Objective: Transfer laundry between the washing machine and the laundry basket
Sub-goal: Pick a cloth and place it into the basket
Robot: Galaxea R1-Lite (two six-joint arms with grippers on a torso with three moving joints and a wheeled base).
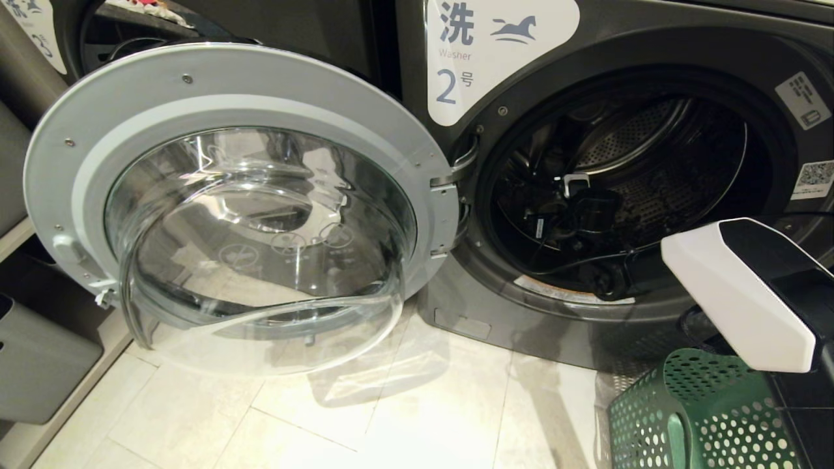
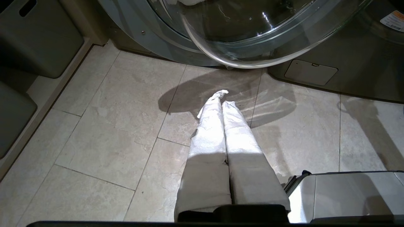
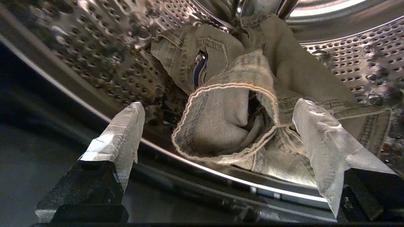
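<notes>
Though crumpled and untouched, lies deep inside the drum: soft, pale grey-beige laundry (image 3: 217, 126), a bundled garment with stitched seams and a zip, slumped against the perforated steel wall of the dark grey front-loading washing machine (image 1: 469, 306) labelled 2. Flanked on either side by the cloth-wrapped fingers of the right gripper (image 3: 219, 105), spread wide apart, close to the bundle but closed on nothing.

Judged as the reach-in step of unloading, with no grasp made yet. Next calls for easing forward until the rolled hem sits between the fingers, closing firmly on a thick fold, then drawing out over the door lip toward the dark green perforated plastic laundry basket (image 1: 690, 417) at the machine's foot, on the right.

Round chrome-rimmed glass door (image 1: 241, 195) swung fully open to the left. Left gripper (image 2: 222, 102) parked over the floor, fingers pressed together, empty. Underfoot, pale stone-look floor tiles (image 1: 391, 417); grey cabinet fronts (image 1: 39, 365) along the left wall.
</notes>
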